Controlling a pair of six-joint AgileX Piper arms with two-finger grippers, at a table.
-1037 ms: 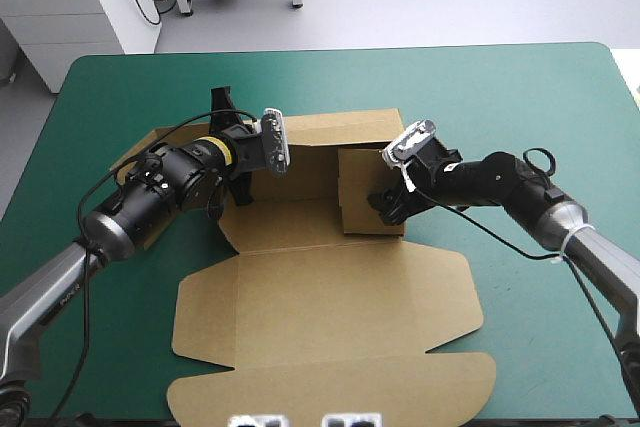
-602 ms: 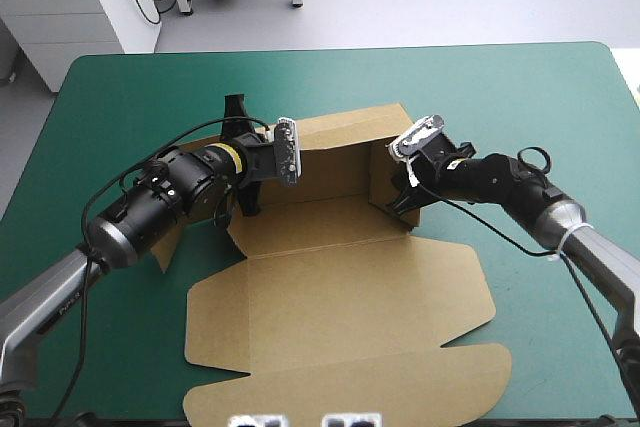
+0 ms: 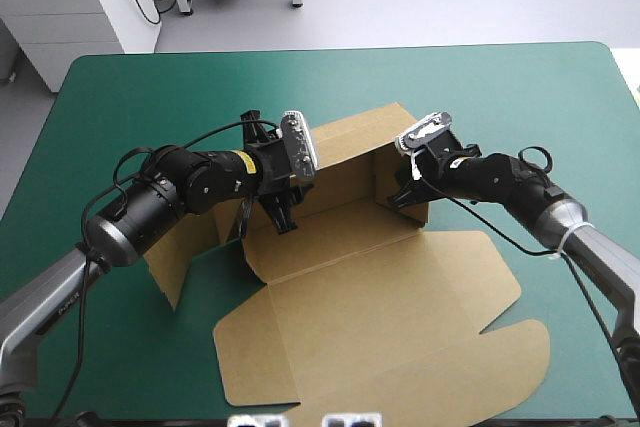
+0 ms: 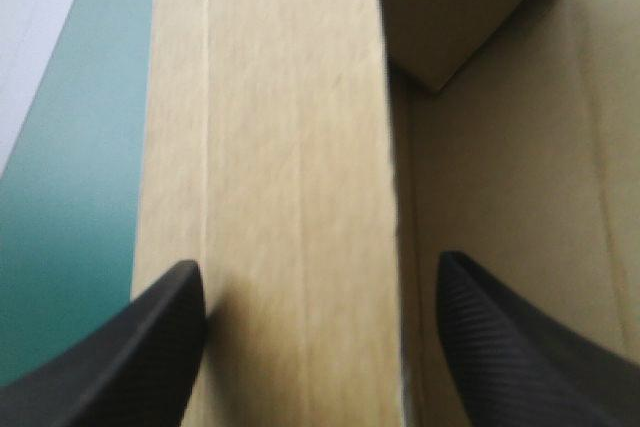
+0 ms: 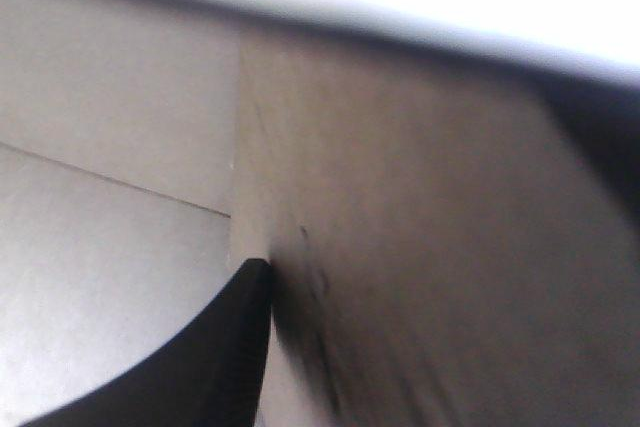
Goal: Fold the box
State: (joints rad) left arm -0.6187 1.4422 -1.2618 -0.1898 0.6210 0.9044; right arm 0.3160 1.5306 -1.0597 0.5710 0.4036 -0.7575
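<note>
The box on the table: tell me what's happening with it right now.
Both arms are working on the brown box on the teal-green table. The left gripper is open, straddling the raised rear wall. The right gripper is shut on the upright right side wall. The lid lies flat toward the near edge, so folding is partway.

box: brown board, matt, paper-faced, unprinted. Left wrist view shows faint parallel lines and score creases on the wall, cut edge raw.
cover: teal-green, matt, smooth and even. Could be cloth or a rubber mat, can't tell from here.
left gripper fingers: black, fine grainy weave, low sheen.
right gripper finger: same black, fine ribbing along its edge.
left arm shell: black, semi-gloss.
</note>
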